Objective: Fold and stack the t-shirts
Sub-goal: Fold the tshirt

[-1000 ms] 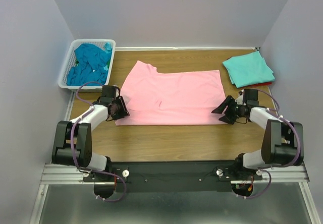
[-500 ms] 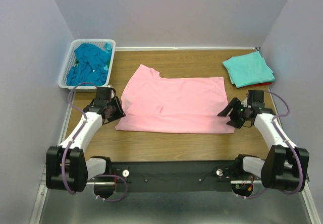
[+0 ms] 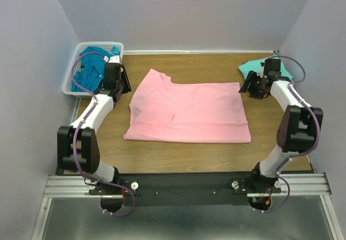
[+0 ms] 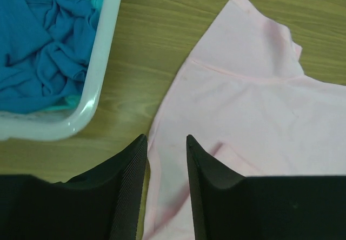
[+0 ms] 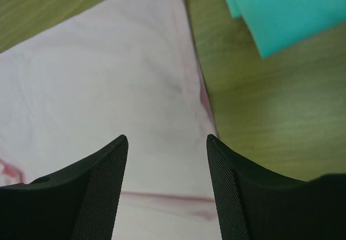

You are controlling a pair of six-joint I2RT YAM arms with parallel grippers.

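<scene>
A light pink t-shirt lies spread flat in the middle of the table, one sleeve at its far left. My left gripper hangs open over its far left edge, and in the left wrist view the gripper has pink cloth and a thin strip of bare wood below the gap. My right gripper hangs open over the far right corner. In the right wrist view that gripper frames the pink hem. A folded light aqua t-shirt lies just beyond. Teal-blue t-shirts fill the basket.
The white lattice basket stands at the back left, and its rim is close to my left fingers. The aqua shirt is partly hidden by the right arm. Grey walls close in the table at the back and both sides.
Both arms have swung from the pink shirt's near corners to its far corners. The shirt's near edge now lies slightly closer to the arm bases.
</scene>
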